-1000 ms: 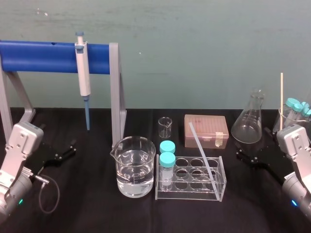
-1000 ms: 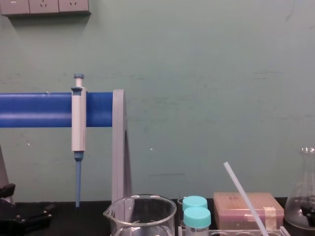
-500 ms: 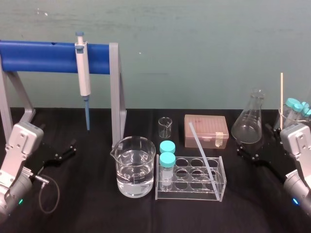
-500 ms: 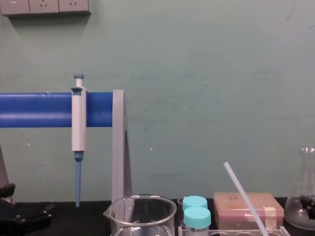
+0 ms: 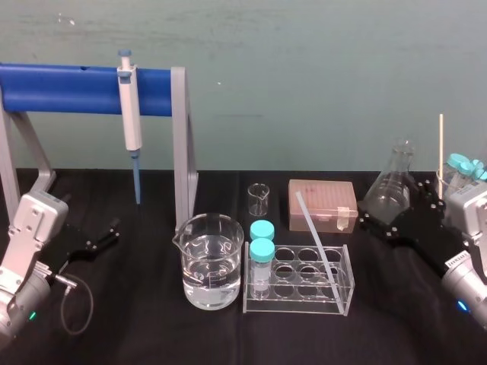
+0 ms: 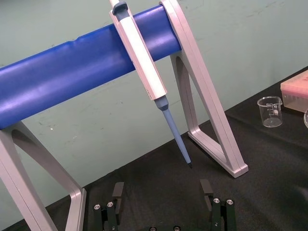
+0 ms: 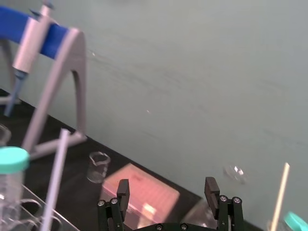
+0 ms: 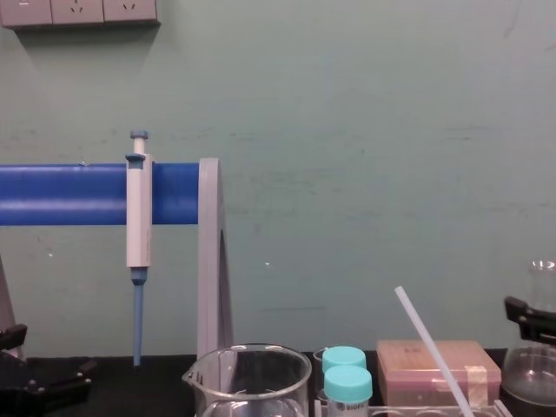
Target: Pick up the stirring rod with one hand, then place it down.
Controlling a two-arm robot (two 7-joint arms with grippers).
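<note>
A black table (image 5: 152,334) fills the lower half of the head view, with a blue-barred stand (image 5: 68,79) at upper left carrying a hanging pipette (image 5: 131,114). At lower centre a beaker (image 5: 211,262) is roughly half full of clear liquid. Just right of it is a clear rack (image 5: 300,300) with two teal-capped tubes (image 5: 262,258) at its left end. The rod (image 5: 317,242) leans in this rack, its foot in a front-right well and its top tilted up-left before a pink box (image 5: 323,204). A flask (image 5: 389,190) stands at right centre and a small beaker (image 5: 259,199) at centre. The right gripper (image 7: 167,186) is at the head view's right, in front of the flask, jaws spread and gripping nothing. The left gripper (image 6: 162,190) rests at lower left, equally released. The chest view adds wall sockets (image 8: 78,10) at upper left. The right wrist view shows a pale stick (image 7: 280,195) at lower right, and the head view teal-capped jars (image 5: 466,171) at the right edge.
</note>
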